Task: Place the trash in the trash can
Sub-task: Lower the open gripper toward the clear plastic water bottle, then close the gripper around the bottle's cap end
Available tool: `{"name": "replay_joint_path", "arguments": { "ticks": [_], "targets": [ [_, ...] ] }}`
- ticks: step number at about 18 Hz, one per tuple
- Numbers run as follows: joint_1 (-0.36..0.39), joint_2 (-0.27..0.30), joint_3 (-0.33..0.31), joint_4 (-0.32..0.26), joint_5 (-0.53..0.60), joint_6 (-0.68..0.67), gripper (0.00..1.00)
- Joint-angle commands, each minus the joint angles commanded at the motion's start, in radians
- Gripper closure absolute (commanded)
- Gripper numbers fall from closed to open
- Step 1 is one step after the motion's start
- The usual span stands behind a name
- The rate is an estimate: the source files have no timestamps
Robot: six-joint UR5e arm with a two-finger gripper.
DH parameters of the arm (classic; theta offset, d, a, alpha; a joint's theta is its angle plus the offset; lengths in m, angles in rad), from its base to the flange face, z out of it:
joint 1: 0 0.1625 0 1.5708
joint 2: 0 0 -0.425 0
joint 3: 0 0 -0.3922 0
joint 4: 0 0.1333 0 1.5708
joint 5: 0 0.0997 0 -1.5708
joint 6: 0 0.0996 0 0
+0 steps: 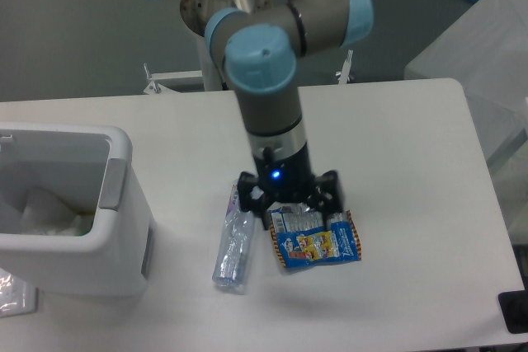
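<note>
Snack wrapper (318, 241), flat on counter (412, 162), bottle (233, 245) at 9 o'clock: jaws spread over foil top; pinch bottle only, sparing foil.

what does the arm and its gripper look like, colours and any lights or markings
The arm is built from silver-grey metal tubes, with pale blue round caps on grey joint housings. Its wrist narrows into a black section carrying a small lit blue light. The gripper is black, with angular linkage fingers. No loose cables or readable markings show.
</note>
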Motion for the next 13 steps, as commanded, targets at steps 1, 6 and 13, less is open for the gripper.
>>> {"name": "replay_joint_path", "arguments": {
  "ticks": [1, 6, 13],
  "targets": [
    [-0.003, -0.011, -0.008, 0.002, 0.0, -0.002, 0.0],
    [-0.035, -0.075, -0.032, 0.0, -0.009, 0.003, 0.0],
    [-0.035, -0.138, -0.04, 0.002, -0.071, 0.0, 0.0]
  ]
}}
